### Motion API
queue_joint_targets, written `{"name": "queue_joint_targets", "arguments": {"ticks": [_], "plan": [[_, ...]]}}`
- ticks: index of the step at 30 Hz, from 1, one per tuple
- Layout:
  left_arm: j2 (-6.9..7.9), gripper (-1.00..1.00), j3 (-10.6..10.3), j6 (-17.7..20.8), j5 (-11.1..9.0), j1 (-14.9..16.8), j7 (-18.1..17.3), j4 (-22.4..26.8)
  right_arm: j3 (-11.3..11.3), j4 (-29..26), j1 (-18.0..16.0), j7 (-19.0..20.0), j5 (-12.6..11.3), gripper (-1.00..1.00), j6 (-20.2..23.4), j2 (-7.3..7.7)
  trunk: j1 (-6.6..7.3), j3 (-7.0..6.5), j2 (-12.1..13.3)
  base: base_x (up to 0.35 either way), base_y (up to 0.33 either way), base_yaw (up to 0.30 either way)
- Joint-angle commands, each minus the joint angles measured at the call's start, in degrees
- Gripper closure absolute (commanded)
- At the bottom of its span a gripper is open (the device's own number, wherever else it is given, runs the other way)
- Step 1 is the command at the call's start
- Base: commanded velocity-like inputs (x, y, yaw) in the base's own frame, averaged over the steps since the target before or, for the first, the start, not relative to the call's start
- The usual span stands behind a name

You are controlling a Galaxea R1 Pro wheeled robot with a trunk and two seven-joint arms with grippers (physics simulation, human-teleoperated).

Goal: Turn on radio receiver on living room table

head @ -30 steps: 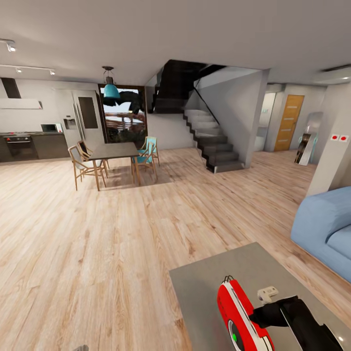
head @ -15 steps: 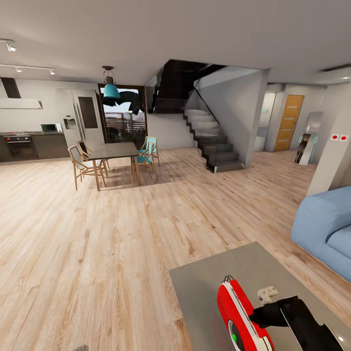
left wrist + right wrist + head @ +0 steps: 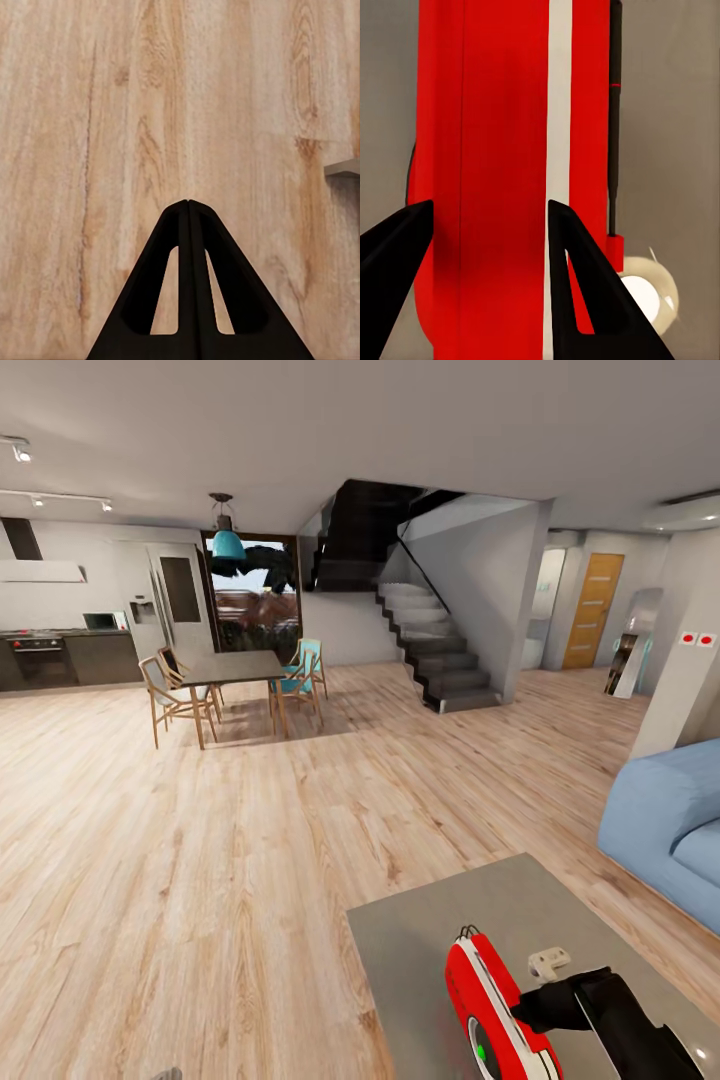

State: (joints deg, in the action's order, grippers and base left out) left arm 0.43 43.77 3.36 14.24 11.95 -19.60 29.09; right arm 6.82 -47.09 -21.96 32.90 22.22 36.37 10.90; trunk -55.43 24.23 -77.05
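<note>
No readable writing, brand or label on any object in view.

Radio receiver (image 3: 492, 1010) stands upright on the grey table (image 3: 440, 940), near the table's near edge in the head view, right of centre. It is seen narrow edge-on: red body with a white band running along the edge, thin wire handle at the top. Its long axis runs roughly away from me and slightly left; its broad face, with a small green spot low down, is turned to my left. A small white object (image 3: 548, 962) lies on the table just beside the radio, on its right.

My right gripper (image 3: 487, 217): fingers spread apart, one on each side of the radio's red edge (image 3: 502, 172) in the right wrist view, the white stripe just inside one finger. Whether the pads touch the casing I cannot tell. In the head view my right arm (image 3: 600, 1010) reaches in from the right toward the radio's side.

My left gripper (image 3: 188, 204): fingertips pressed together, holding nothing, over the wood floor (image 3: 112, 112); a table corner (image 3: 343, 169) shows at the view's edge.

Background: dining table (image 3: 235, 668) with chairs, staircase (image 3: 430, 650), blue sofa (image 3: 670, 830) right of the grey table.
</note>
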Motion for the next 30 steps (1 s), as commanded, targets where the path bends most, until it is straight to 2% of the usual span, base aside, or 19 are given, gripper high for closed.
{"name": "queue_joint_targets", "arguments": {"ticks": [1, 10, 30], "plan": [[-0.01, 1.0, 0.0, -0.01, 0.0, 0.0, 0.0, 0.0, -0.02, -0.02, -0.02, -0.02, -0.25, 1.0, 0.02, 0.0, -0.23, 0.18, -0.42, 0.0, 0.0, 0.0], [-0.07, 1.0, 0.0, -0.02, 0.0, 0.0, 0.02, 0.0, -0.06, 0.23, -0.02, -0.03, -0.25, 1.0, 0.02, 0.0, -2.2, 1.8, -4.03, 0.0, 0.0, 0.0], [-0.06, 1.0, 0.0, 0.07, 0.01, 0.0, 0.0, 0.0, -0.06, 0.25, -0.02, -0.07, -0.25, 1.0, -0.04, 0.0, -2.2, 1.8, -4.03, 0.0, 0.0, 0.0]]}}
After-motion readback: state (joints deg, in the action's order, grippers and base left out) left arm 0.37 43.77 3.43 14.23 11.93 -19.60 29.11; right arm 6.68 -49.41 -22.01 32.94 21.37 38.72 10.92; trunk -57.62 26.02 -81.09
